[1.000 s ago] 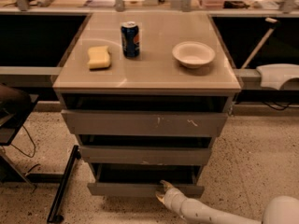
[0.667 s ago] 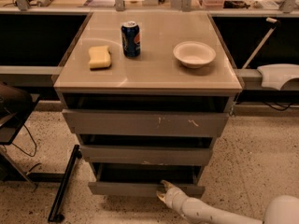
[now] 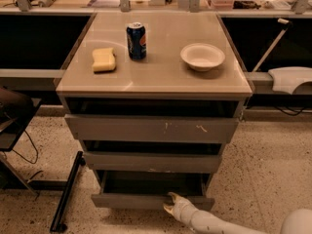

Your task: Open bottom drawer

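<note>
End effector: the pale two-finger end effector [image 3: 170,202] sits at the top edge of the plain grey-brown handleless bottom drawer [image 3: 126,201], right of the panel's middle and touching it. I cannot tell whether it is spread or pressed together.

Change check against a second ago: a small one. The bottom drawer stands out a little further, its dark box showing behind the front panel, and the end effector has moved slightly with it. My reading: the drawer is partly open and the pull is very slow, so the task is not finished.

Arm pose: the white forearm [image 3: 209,223] comes in low from the lower right, just above the speckled floor [image 3: 273,169], angled up-left to the drawer.

Above: mid-sized grey drawer [image 3: 151,162], scratched wide drawer [image 3: 151,129]. On the beige table [image 3: 161,77]: blue soda can [image 3: 136,41], yellow sponge [image 3: 104,60], white bowl [image 3: 203,56].
</note>
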